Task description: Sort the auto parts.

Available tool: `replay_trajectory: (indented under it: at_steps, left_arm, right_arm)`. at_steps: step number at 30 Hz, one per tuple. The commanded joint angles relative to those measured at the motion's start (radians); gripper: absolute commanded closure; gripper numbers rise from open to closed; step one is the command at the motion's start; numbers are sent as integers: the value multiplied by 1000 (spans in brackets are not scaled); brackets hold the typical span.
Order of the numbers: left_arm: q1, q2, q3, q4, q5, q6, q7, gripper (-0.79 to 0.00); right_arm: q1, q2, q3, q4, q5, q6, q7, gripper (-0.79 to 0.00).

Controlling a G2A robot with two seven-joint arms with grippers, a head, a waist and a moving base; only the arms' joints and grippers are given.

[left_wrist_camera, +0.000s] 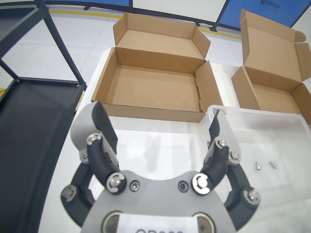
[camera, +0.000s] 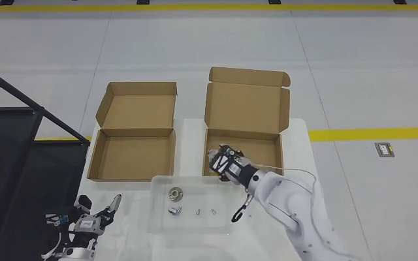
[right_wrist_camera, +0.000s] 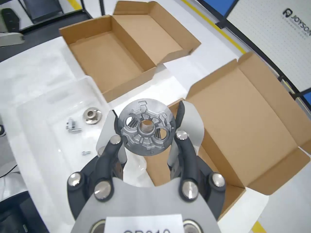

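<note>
Left hand [left_wrist_camera: 158, 122]: released, 7 o'clock on desk [camera: 189, 140].
Clear tray [camera: 157, 179], 6 o'clock: hub [camera: 175, 192], bracket [camera: 174, 210], two bolts [camera: 197, 211].
Right hand [right_wrist_camera: 147, 120]: grasping gear disc [right_wrist_camera: 136, 138] above near corner of 1 o'clock box [camera: 261, 153]. Advisable to lower it inside before releasing.
11 o'clock box [camera: 132, 156]: floor bare.

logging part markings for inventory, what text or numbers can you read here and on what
toothed metal disc in the right gripper: no marking readable
cardboard boxes: no print
wrist label: cut off at the edge
floor sign: too small
wall panel logo: brand name, not quoted
</note>
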Motion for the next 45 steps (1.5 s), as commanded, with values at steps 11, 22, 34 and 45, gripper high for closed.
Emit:
replay_trajectory:
  at_steps: [11,22,34,45]
  left_arm:
    - [0,0,0,0,0,0,0,-785]
    - [0,0,0,0,0,0,0,-785]
    - [0,0,0,0,0,0,0,-785]
    - [0,0,0,0,0,0,0,-785]
  right_arm:
    - [383,-114,-201,701,102,165,-167,0]
    - [359,-112,-203,684,93,171,-173,0]
    - [365,-146,-260,760,31,259,-2,0]
    - [425,-189,-265,949,113,253,-45,-299]
